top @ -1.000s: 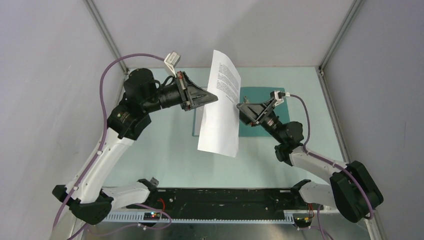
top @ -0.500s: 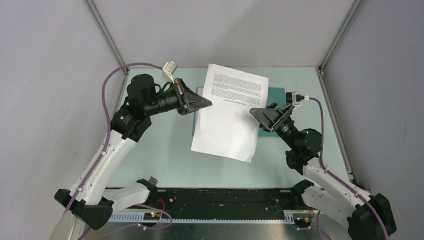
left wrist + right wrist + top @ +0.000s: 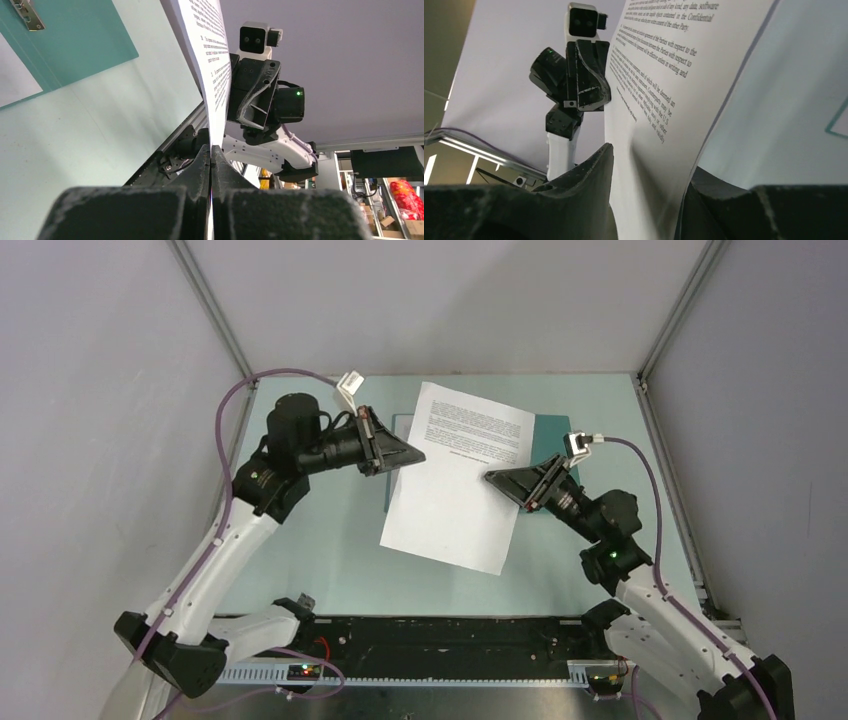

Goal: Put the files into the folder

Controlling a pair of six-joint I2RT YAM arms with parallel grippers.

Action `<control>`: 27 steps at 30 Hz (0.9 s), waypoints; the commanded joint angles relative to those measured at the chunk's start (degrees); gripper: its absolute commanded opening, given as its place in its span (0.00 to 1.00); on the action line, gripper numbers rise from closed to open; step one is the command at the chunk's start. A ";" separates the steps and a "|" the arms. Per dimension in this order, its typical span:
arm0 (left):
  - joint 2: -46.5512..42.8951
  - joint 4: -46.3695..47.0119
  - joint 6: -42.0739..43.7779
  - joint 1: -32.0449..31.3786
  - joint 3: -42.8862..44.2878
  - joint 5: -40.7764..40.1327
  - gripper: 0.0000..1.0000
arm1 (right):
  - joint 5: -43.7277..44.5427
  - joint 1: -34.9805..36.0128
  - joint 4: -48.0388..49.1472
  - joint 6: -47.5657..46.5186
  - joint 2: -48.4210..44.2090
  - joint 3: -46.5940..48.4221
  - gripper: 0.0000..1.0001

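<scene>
1. Top view: the held sheet point(image 3: 455, 490) is hanging tilted above the table point(image 3: 320, 540). It is covering most of the folder point(image 3: 552, 430), which is showing only a teal strip at the far right and a sliver at the left. The left gripper point(image 3: 408, 453) is meeting the sheet's left edge, and the right gripper point(image 3: 492, 477) is reaching over its right part. Finger spacing is unreadable from here. Compared with half a second ago, the right gripper has shifted left and lower onto the sheet. A second ago the sheet was standing nearly edge-on; now its printed face is turning upward.
2. Left wrist view: the left fingers are pressing together on the sheet's lower edge, and the page is rising edge-on from them. The folder is lying flat on the table at upper left, cut off by the frame. It is carrying a metal clip point(image 3: 24, 14) and a second sheet point(image 3: 12, 77), which is mostly out of view.
3. Right wrist view: the right fingers point(image 3: 589, 175) are standing well apart, with the sheet passing through the gap unpinched. The page is hiding the far finger's tip, so contact there is hard to judge.
</scene>
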 commanded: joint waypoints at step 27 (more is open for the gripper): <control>4.69 1.70 7.69 -0.37 -4.43 1.29 0.01 | -8.33 -6.89 -29.13 -12.37 -2.94 8.53 0.00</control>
